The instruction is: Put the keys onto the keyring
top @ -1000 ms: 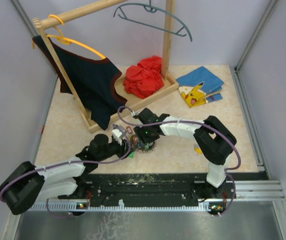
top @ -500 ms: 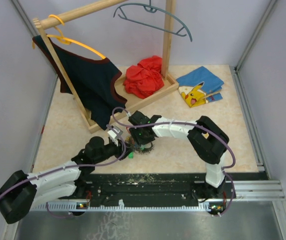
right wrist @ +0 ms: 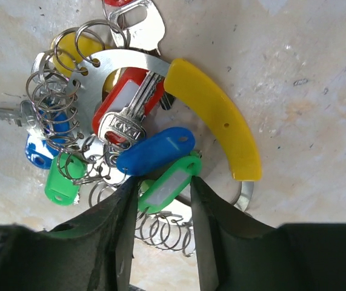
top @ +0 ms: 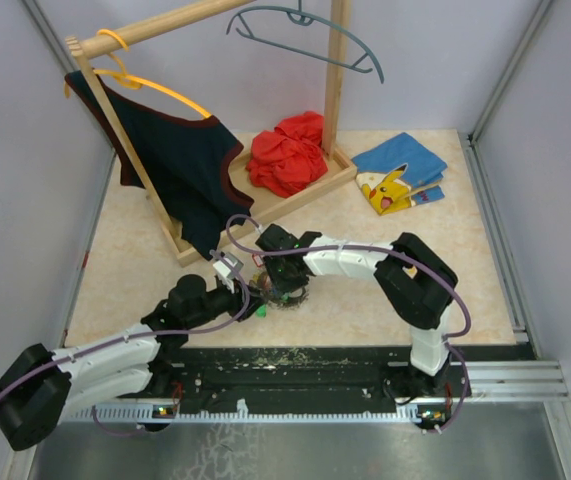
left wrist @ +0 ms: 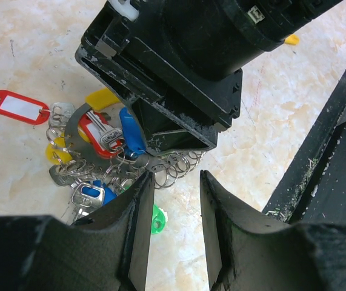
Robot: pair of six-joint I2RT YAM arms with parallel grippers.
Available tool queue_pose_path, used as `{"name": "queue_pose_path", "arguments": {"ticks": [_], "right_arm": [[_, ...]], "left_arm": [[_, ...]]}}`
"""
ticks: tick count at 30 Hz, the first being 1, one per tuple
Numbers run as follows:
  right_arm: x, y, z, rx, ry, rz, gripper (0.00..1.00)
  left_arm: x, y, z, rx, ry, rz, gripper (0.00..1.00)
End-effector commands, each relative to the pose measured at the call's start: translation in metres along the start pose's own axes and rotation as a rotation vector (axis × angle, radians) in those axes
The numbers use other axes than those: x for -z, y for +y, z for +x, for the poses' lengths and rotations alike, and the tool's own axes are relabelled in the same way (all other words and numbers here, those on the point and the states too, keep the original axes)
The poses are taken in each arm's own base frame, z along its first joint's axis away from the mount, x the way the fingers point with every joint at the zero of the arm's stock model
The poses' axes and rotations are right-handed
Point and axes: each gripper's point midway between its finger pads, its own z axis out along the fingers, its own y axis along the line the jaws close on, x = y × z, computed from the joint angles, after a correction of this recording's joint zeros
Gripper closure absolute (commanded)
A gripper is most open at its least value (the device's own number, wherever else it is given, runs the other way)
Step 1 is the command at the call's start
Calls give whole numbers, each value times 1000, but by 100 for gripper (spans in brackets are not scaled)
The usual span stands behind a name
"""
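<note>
Reach is deciding this one, and the left gripper (left wrist: 173,185) is the farther of the two: it is hovering with its fingers partly open and nothing between them, just short of the heap. In its own view the small wire rings (left wrist: 176,170) are lying at the mouth of the gap, at 12 o'clock. The bulk of the keys (left wrist: 103,134) is sitting at 10 o'clock on the marbled table (left wrist: 15,42), with a red tag (left wrist: 15,107) trailing out toward 9. From above, the heap is lying at about 3 o'clock from this gripper, so I am judging any advance to be a short push rightward.

The keyring (right wrist: 121,60), a flat silvery band, is arcing over the top of the bunch in the right wrist view, its yellow curved piece (right wrist: 218,115) running from 12 o'clock down to 4. The right gripper (right wrist: 163,185) is standing directly over the pile, clearly the nearer arm. Its fingers are sitting a little apart and straddling a green tag (right wrist: 176,177), whose long axis is slanting from 8 to 2 o'clock across the gap; whether the pads are pressing it I cannot tell.

Writing is showing only as stamped letters on one key head (right wrist: 123,126), too blurred to read; the tag windows are looking blank.
</note>
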Motion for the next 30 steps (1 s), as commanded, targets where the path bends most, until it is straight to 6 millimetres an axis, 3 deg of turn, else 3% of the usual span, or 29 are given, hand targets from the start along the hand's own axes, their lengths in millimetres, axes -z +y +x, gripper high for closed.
{"name": "queue_pose_path", "arguments": {"ticks": [1,9,16,24,25,30], "right_arm": [[-1,1,23,-2,57,3,66],[20,10,0,-7,-55,-52,83],[38,6,-18,-6,-170,-42,100],[46,3,-34,42,-272,-40,100],[62,7,-44,42,-328,-66,100],[95,21,-68,92,-465,-151,100]], "left_arm": [[0,-6,-5,5,-26,29,58],[0,-9,-4,14,-31,46,58],[-3,-12,-1,26,-20,64,58],[-7,-15,-1,29,-14,87,58],[-8,-16,-2,29,-15,92,58],[-11,-23,-11,42,-47,130,58]]}}
